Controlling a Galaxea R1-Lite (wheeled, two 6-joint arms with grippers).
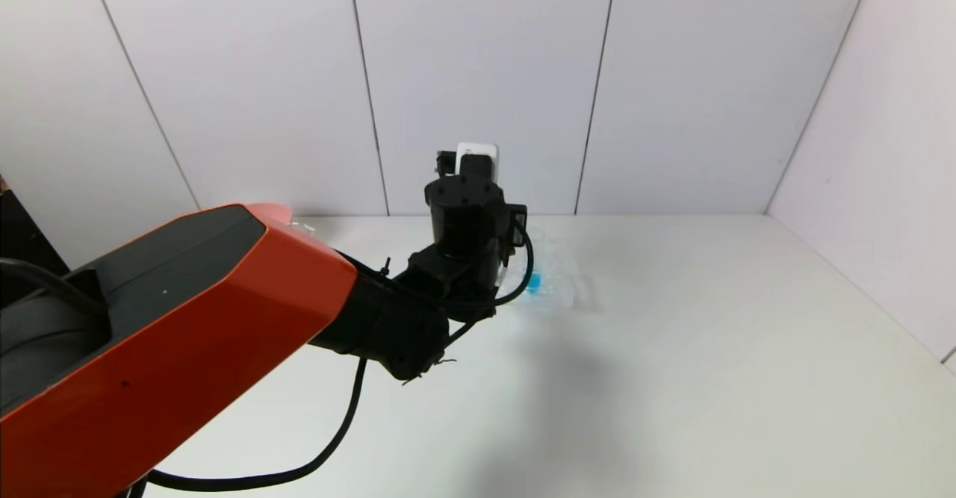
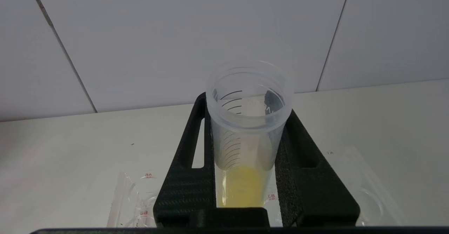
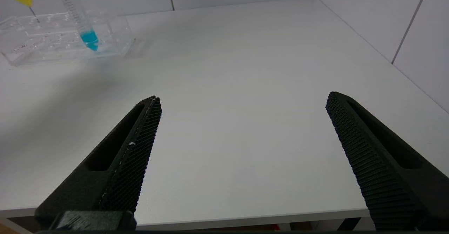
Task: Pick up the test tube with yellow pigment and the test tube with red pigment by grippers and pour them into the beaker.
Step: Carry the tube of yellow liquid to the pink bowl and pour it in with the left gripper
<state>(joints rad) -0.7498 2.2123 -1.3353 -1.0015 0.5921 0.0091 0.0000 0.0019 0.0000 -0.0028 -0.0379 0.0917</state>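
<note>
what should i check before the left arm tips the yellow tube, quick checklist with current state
1. Left gripper shut on the test tube with yellow pigment: ok.
2. Yellow liquid in the tube's base, unspilled: ok.
3. Beaker in view as pour target: not ok, none of the views shows it.
4. Right gripper open, empty, over bare table: ok.
5. Test tube with red pigment located: cannot tell.
6. Blue tube in the rack, away from the grasp: ok.

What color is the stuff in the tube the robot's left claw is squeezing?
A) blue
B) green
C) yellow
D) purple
C. In the left wrist view the left gripper is shut on the test tube with yellow pigment, with yellow liquid at its base; the blue-liquid tube stands apart in the clear tube rack.
</note>
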